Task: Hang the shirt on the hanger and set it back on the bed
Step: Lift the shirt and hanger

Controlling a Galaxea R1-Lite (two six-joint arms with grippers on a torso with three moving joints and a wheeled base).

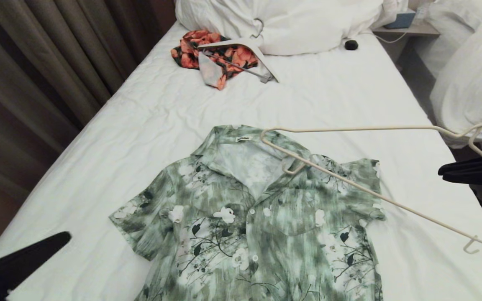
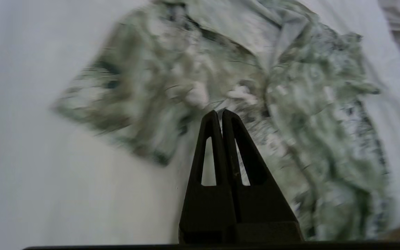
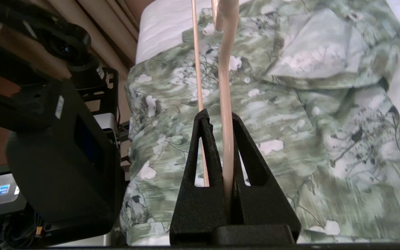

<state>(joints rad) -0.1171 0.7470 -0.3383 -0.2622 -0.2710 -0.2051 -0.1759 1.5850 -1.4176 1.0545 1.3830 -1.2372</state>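
Note:
The green and white flowered shirt [image 1: 262, 217] lies flat on the bed [image 1: 140, 125], collar toward the pillows, front buttoned. My right gripper [image 1: 444, 171] at the right edge is shut on the thin cream hanger [image 1: 349, 129], held in the air over the shirt's collar and right shoulder. In the right wrist view the hanger wire [image 3: 225, 104] runs between the right gripper [image 3: 218, 116] fingers, with the shirt [image 3: 290, 104] below. My left gripper [image 1: 63, 238] enters at the bottom left, shut and empty, just left of the shirt's sleeve. The left wrist view shows the left gripper [image 2: 220, 114] above the shirt [image 2: 255, 86].
An orange-and-black floral garment [image 1: 216, 56] with a thicker white hanger [image 1: 249, 48] lies near the pillows [image 1: 283, 21]. A small dark object [image 1: 351, 44] sits beside them. Curtains [image 1: 36, 62] hang on the left. A second bed [image 1: 471, 79] stands on the right.

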